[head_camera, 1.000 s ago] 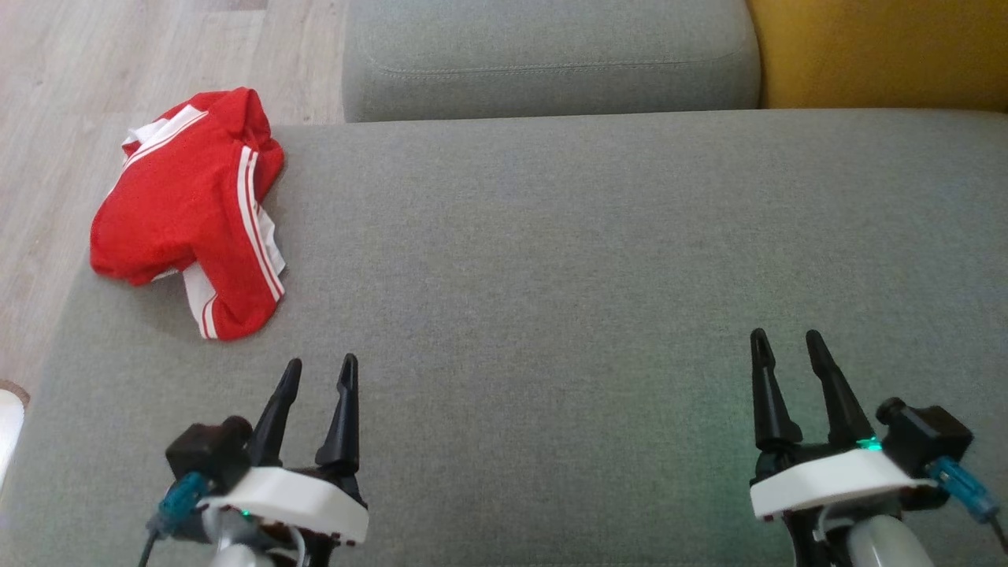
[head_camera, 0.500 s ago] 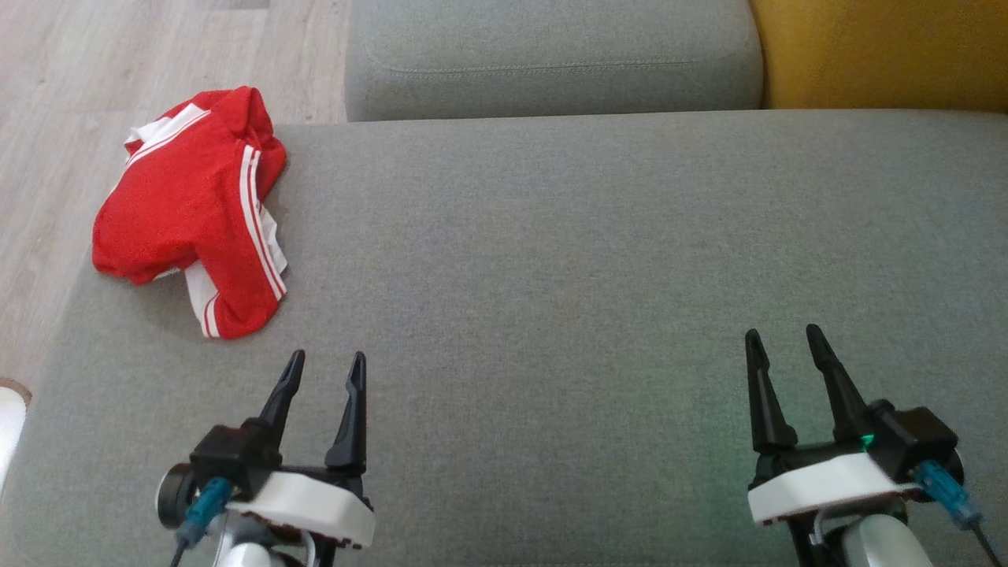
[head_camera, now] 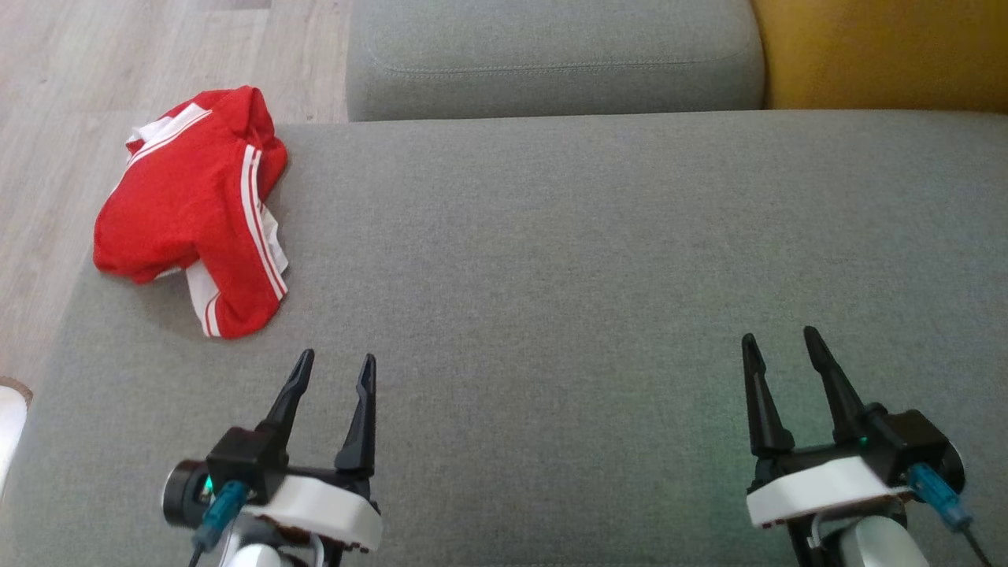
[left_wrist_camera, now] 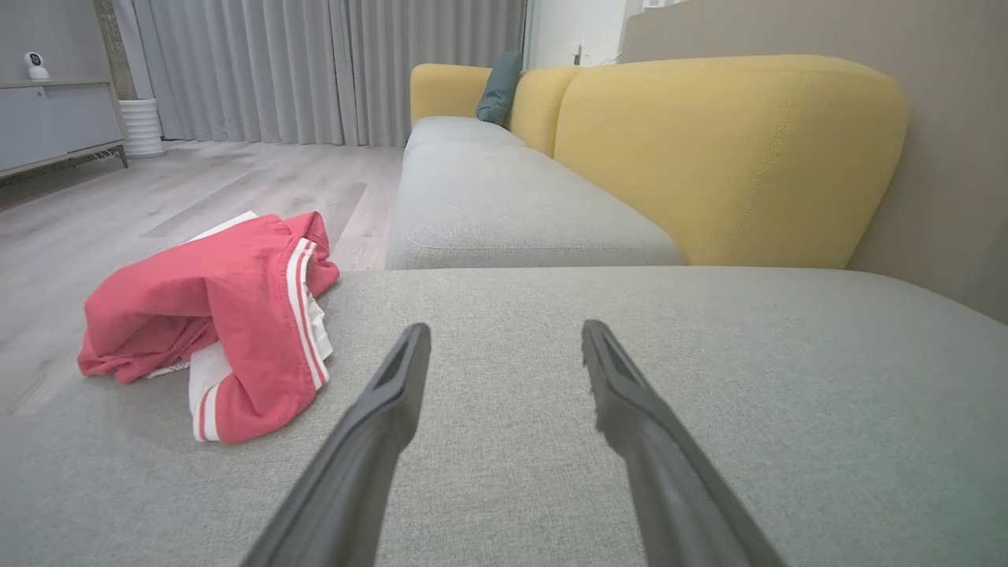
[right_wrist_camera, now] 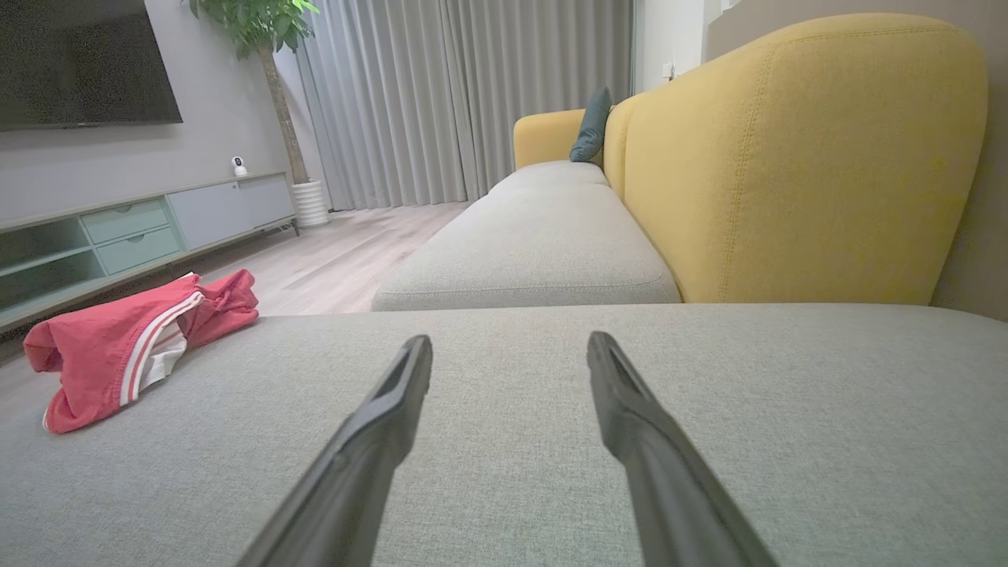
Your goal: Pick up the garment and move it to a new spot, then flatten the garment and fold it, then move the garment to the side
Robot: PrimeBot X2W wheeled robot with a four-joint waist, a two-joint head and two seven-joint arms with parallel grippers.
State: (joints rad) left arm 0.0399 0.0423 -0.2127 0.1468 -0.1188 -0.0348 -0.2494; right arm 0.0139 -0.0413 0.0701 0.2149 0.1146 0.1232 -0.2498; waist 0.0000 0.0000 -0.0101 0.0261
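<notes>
The garment (head_camera: 189, 209) is a crumpled red piece with white stripes, lying at the far left corner of the grey sofa seat (head_camera: 591, 260), partly over the seat's left edge. It also appears at the left in the left wrist view as the garment (left_wrist_camera: 213, 323) and far left in the right wrist view as the garment (right_wrist_camera: 126, 339). My left gripper (head_camera: 336, 364) hovers open a short way in front of it, empty. At the lower right my right gripper (head_camera: 778, 340) is open and empty too, far from the cloth.
A second grey seat cushion (head_camera: 551, 55) adjoins the far edge, with a yellow backrest (head_camera: 882, 51) to its right. Wooden floor (head_camera: 79, 63) lies beyond the seat's left edge. A TV cabinet (right_wrist_camera: 118, 228) stands across the room.
My left gripper has shifted slightly right and its wrist has turned. The right gripper has only turned slightly. The garment lies as before.
</notes>
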